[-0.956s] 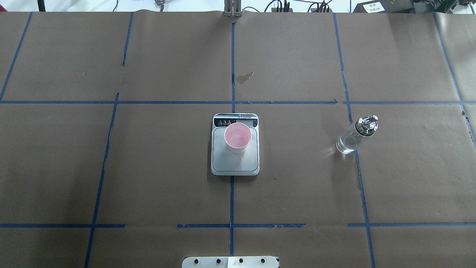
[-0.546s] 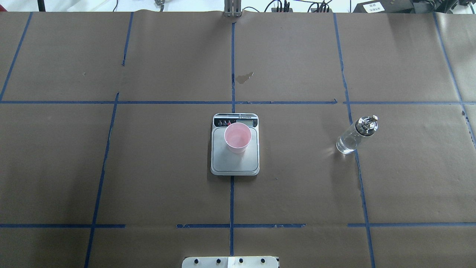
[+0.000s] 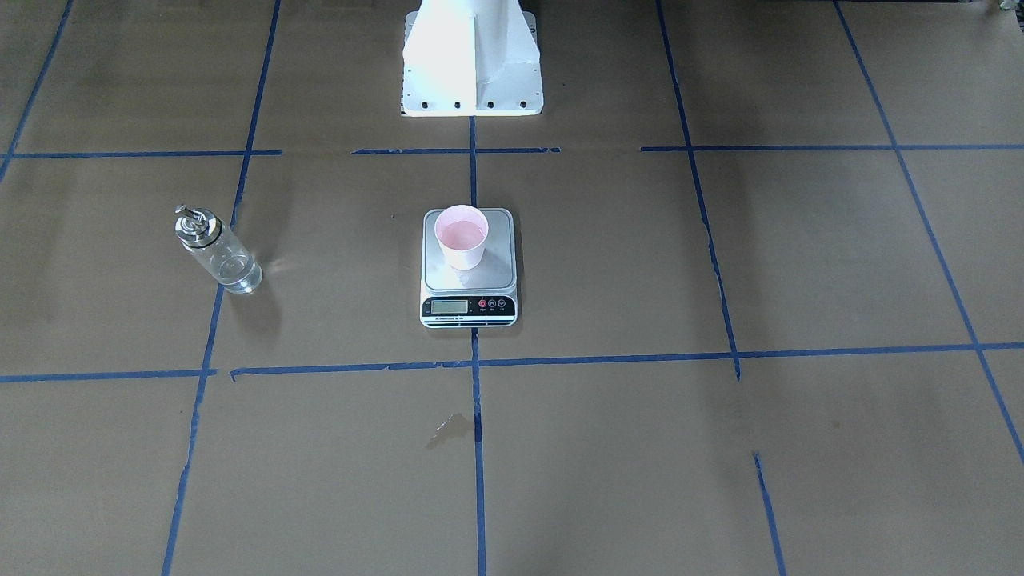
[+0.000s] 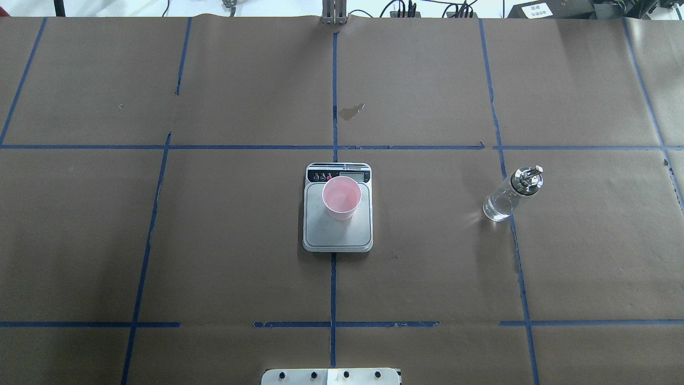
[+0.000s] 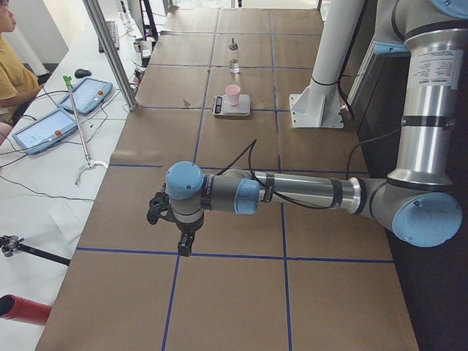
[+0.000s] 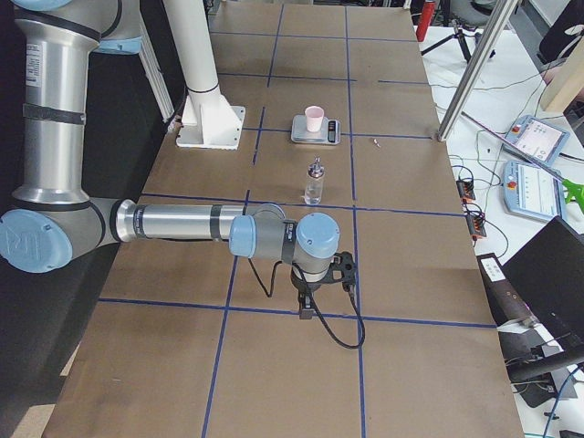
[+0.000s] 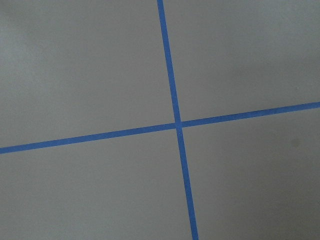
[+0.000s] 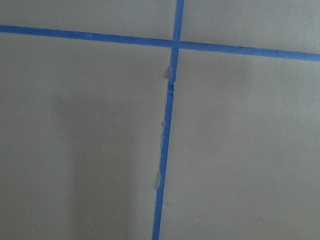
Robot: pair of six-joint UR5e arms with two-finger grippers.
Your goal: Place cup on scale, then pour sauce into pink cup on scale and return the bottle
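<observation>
The pale pink cup (image 4: 342,197) stands upright on the steel plate of the scale (image 4: 337,233) at the table's middle. Off to the robot's right, the clear glass bottle (image 4: 507,198) with its metal spout stands alone, clear sauce (image 4: 496,208) in its lower part. From the front, the cup (image 3: 461,236) sits on the scale (image 3: 469,307) and the bottle (image 3: 218,258) stands apart. My left gripper (image 5: 183,245) hovers far from them at the table's left end, my right gripper (image 6: 306,310) at the right end. I cannot tell whether either is open or shut.
Brown paper with blue tape lines covers the table (image 4: 214,240). A small stain (image 4: 351,112) lies beyond the scale. The white robot base (image 3: 472,60) stands behind the scale. Tablets (image 5: 44,124) and a person sit at the side desk.
</observation>
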